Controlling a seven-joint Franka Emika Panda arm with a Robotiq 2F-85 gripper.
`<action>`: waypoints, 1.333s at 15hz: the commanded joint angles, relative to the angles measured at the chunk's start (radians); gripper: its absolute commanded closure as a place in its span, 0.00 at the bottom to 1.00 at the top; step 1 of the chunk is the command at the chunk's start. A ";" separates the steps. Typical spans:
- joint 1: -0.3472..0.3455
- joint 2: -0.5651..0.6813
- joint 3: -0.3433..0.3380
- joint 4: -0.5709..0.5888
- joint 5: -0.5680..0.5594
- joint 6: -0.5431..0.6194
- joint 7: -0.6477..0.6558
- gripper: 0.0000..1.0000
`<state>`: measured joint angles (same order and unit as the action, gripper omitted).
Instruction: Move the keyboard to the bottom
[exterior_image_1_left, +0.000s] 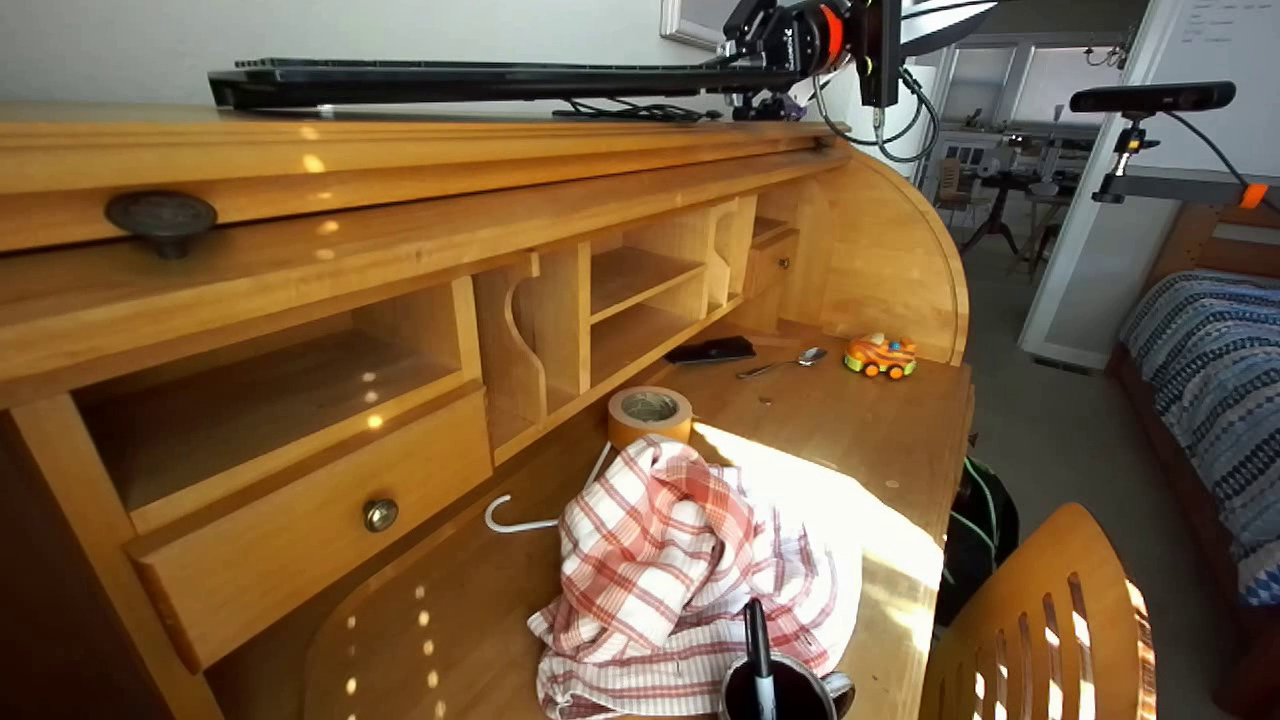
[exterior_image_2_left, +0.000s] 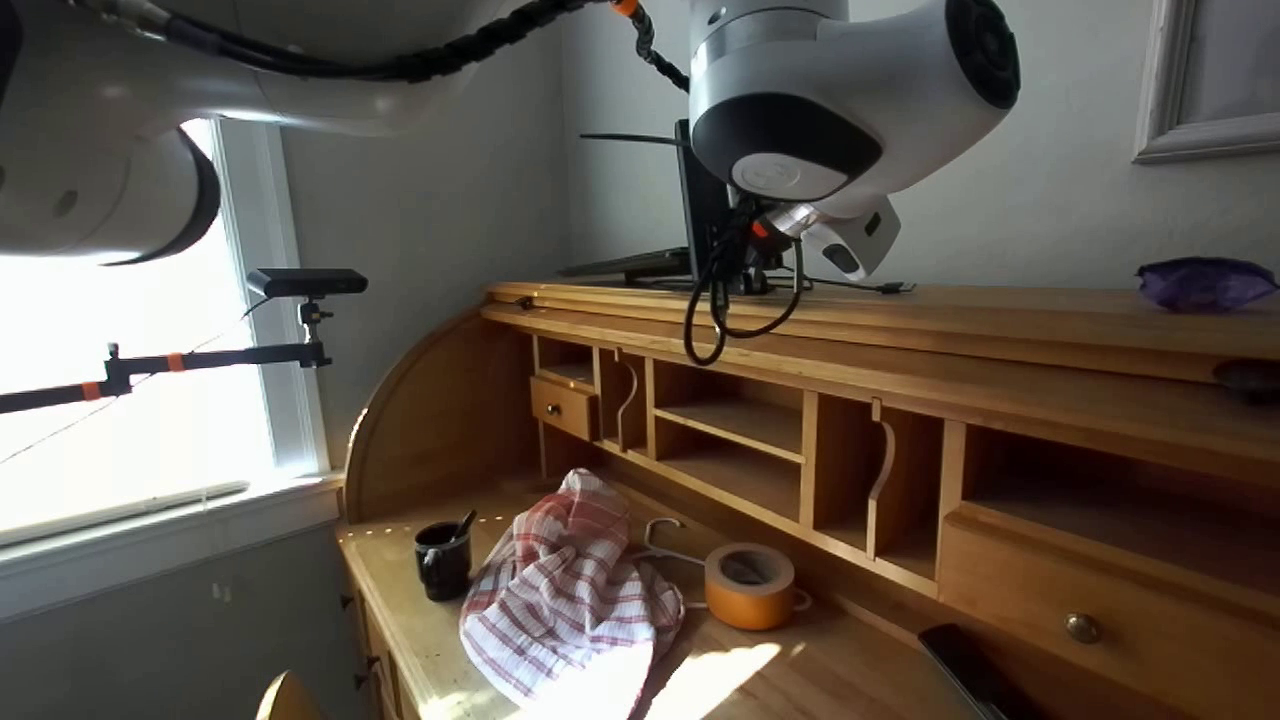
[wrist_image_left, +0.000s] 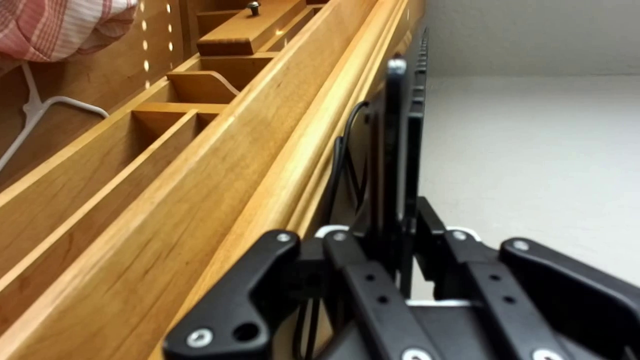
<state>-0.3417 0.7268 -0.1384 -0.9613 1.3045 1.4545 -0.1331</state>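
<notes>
The long black keyboard (exterior_image_1_left: 500, 82) lies along the narrow top ledge of the desk, its gripper end raised a little off the wood. In an exterior view (exterior_image_2_left: 635, 264) part of it shows behind the arm. Its thin black cable (exterior_image_1_left: 640, 110) hangs looped beneath it. My gripper (exterior_image_1_left: 742, 80) is at one end of the keyboard. In the wrist view the keyboard (wrist_image_left: 415, 140) stands edge-on between the fingers (wrist_image_left: 392, 220), which look shut on it. The broad wooden desk surface (exterior_image_1_left: 800, 410) lies below; it also shows in an exterior view (exterior_image_2_left: 850, 665).
A checked cloth (exterior_image_1_left: 680, 560), white hanger (exterior_image_1_left: 520, 525), tape roll (exterior_image_1_left: 650, 420), mug with a pen (exterior_image_1_left: 780, 690), phone (exterior_image_1_left: 710, 350), spoon (exterior_image_1_left: 785, 365) and toy car (exterior_image_1_left: 880, 357) lie on the desk. Cubbyholes (exterior_image_1_left: 640, 280) stand below the ledge (exterior_image_1_left: 450, 150). A purple packet (exterior_image_2_left: 1205, 284) is on the ledge.
</notes>
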 joint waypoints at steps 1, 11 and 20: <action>-0.035 -0.020 0.032 0.001 0.046 -0.102 0.075 0.95; -0.157 -0.001 0.119 0.062 0.170 -0.275 0.260 0.95; -0.141 -0.018 0.091 0.069 0.123 -0.275 0.249 0.95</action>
<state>-0.4866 0.7161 -0.0333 -0.9136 1.4461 1.2055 0.1044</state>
